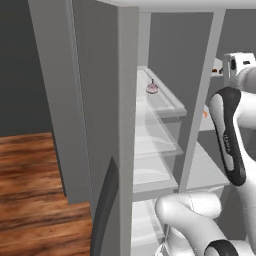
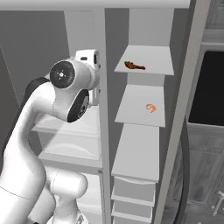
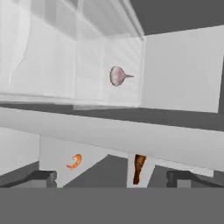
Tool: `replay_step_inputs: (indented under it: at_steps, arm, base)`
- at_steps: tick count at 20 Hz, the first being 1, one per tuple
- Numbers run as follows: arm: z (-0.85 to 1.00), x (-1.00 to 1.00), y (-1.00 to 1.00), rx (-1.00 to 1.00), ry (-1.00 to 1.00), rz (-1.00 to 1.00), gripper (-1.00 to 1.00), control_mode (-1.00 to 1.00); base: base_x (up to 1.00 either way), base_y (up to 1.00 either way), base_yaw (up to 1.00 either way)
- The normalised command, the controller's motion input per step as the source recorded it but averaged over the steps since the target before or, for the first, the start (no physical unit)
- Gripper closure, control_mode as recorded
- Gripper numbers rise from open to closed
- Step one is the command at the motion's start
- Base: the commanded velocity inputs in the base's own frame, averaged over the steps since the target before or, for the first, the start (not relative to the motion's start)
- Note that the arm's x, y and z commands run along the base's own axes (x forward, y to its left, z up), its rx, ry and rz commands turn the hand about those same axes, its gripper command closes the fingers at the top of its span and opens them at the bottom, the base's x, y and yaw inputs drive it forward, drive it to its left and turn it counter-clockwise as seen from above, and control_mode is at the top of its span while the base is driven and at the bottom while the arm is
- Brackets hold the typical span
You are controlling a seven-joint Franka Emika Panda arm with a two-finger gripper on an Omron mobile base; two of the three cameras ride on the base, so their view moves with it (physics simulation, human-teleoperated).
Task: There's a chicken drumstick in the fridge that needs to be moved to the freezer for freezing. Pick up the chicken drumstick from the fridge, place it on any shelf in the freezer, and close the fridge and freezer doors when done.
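Wood-plank flooring (image 1: 30, 185) shows at lower left of the left base view, beside the tall grey side-by-side unit whose interior stands exposed.

From my remote station I record the following:

1. The narrow freezer compartment (image 2: 142, 26) appears in the right base view as a column of thin, plain light-grey slabs above solid grey drawers (image 2: 133, 192).
2. The chicken drumstick (image 2: 134, 66), a small elongated reddish-brown piece, lies on the uppermost visible shelf (image 2: 153, 57) of that column, toward its left front part. In the hand view it appears near the bottom edge, lengthwise.
3. A bright orange curled bit (image 2: 151, 108) rests on the slab directly below, well apart from the drumstick.
4. The wider fridge compartment (image 1: 150, 145) holds clear ribbed shelves. A pinkish round item with a pointed top (image 1: 152, 88) sits on an upper one.
5. A grey vertical divider post (image 2: 101, 109) separates the two compartments.
6. The white arm with dark joints (image 2: 65, 94) is raised in front of the fridge side, its wrist near the divider.
7. The pincer (image 3: 112, 178) is released, its two dark fingertips (image 3: 41, 177) spread wide at the bottom of the hand view. Nothing lies between them; the drumstick is beyond, untouched.
8. A tall grey door with a dark bar handle (image 1: 102, 210) stands swung out at left.
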Motion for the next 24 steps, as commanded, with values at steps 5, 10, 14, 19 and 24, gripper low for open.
replay_step_inputs:
  at_steps: [5, 10, 14, 19, 24]
  arm:
    - [0.19, -0.64, 0.25, 0.23, -0.1, -0.2, -1.0, -1.0]
    - [0.0, -0.41, 0.17, 0.32, -0.21, -0.14, -1.0, -1.0]
    - [0.0, -0.21, 0.24, 0.4, -0.12, -0.27, -1.0, -1.0]
    - [0.0, -0.05, 0.1, 0.39, -0.17, -0.3, -1.0, -1.0]
    - [0.0, -0.05, 0.0, 0.51, 0.0, -0.24, -1.0, -1.0]
  base:
    - [0.0, 0.0, 0.0]
    - [0.0, 0.0, 0.0]
    - [0.0, 0.0, 0.0]
    - [0.0, 0.0, 0.0]
    - [0.0, 0.0, 0.0]
